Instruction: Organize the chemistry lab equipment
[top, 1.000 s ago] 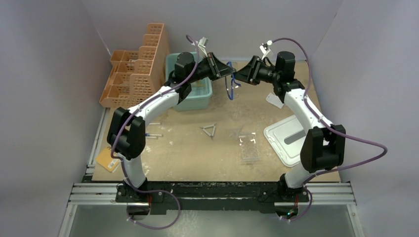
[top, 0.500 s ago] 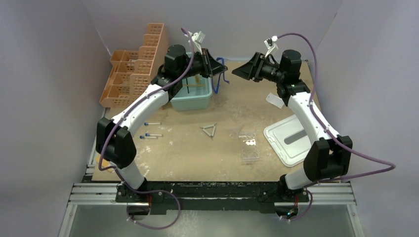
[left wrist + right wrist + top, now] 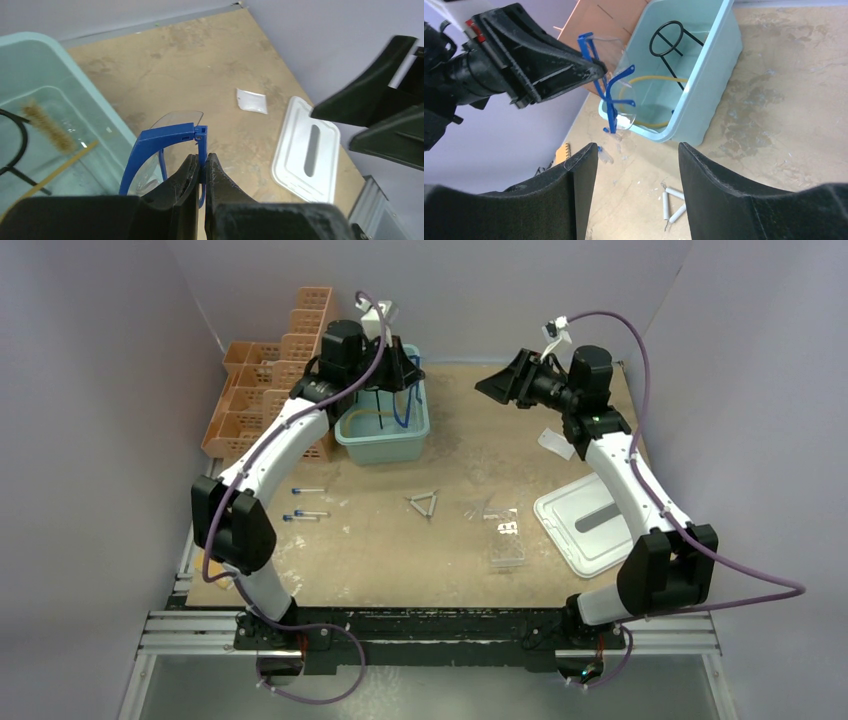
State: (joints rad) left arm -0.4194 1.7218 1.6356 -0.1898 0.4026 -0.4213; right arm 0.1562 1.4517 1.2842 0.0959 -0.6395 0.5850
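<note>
Sandy bench [image 3: 400,575] near, strewn with blue-capped tubes [image 3: 308,512], wire triangle [image 3: 425,504] and clear tube rack [image 3: 506,545]. Farther back, left tool [image 3: 202,172] pinched shut on one temple of blue-framed goggles [image 3: 167,135], dangling over right side of teal bin [image 3: 385,450]. Best centred over the bin and lowered before release, probably, to clear the rim. Inside: black wire ring [image 3: 666,37], amber hose [image 3: 649,80], bristle brush [image 3: 47,132]. Far right, right tool [image 3: 636,150] spread wide, empty.

Plain, pale lilac-grey walls [image 3: 90,390] close in the tabletop [image 3: 380,550] along its left, far and right edges. The board is tan, scuffed and smeared with whitish marks. A slotted aluminium rail [image 3: 190,632] runs along the near edge. The light is soft and even.
</note>
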